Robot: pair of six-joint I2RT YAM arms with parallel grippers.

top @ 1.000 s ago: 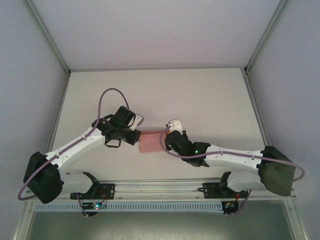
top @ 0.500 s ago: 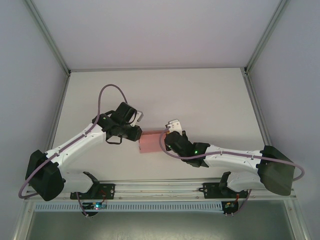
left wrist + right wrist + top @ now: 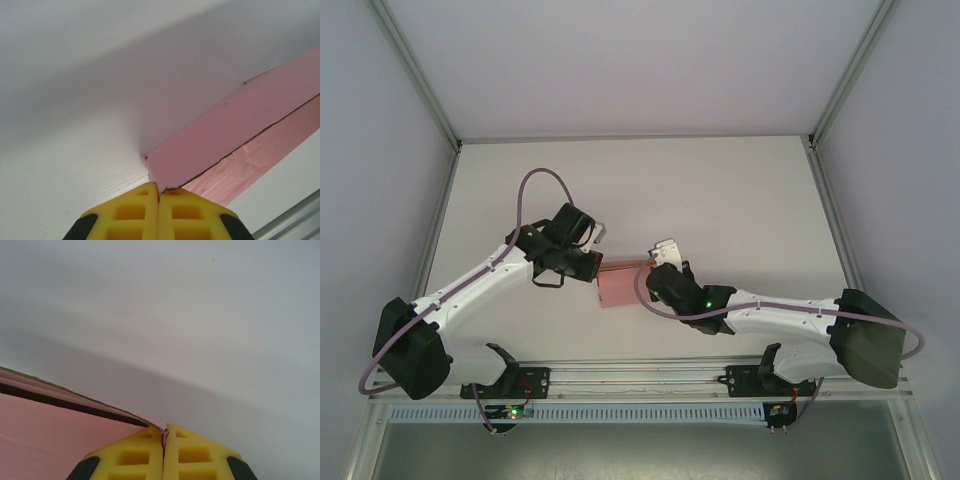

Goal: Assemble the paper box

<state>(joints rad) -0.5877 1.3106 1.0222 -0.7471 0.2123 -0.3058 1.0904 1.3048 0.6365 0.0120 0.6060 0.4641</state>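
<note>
At the near middle of the table [image 3: 720, 190], the pink box [image 3: 618, 284] lies between the two hands, the left hand [image 3: 596, 270] at its left end and the right hand [image 3: 649, 270] at its right end. From above, the fingers themselves are hidden under the black wrists, so the grips cannot be read there.

The left wrist view settles it. The yellow fingers of the left hand [image 3: 159, 192] are pressed together on a corner of the box [image 3: 225, 135], where a pink panel stands tilted off the table [image 3: 75, 165], with a creased lower panel and a raw card edge between them. The right wrist view shows the right hand [image 3: 164, 435] likewise pinched shut on a thin pink edge of the box [image 3: 50, 440], with layered card edges running off to the left over the table [image 3: 225, 340].

Compared with a second ago, the left wrist has turned, its cable [image 3: 535, 180] loops a little higher, and the box and right hand have hardly moved.

The table is plain white and matte. Pale walls [image 3: 380, 180] enclose it, with aluminium frame posts [image 3: 415, 75] at the far corners and a metal rail [image 3: 640, 375] along the near edge.
</note>
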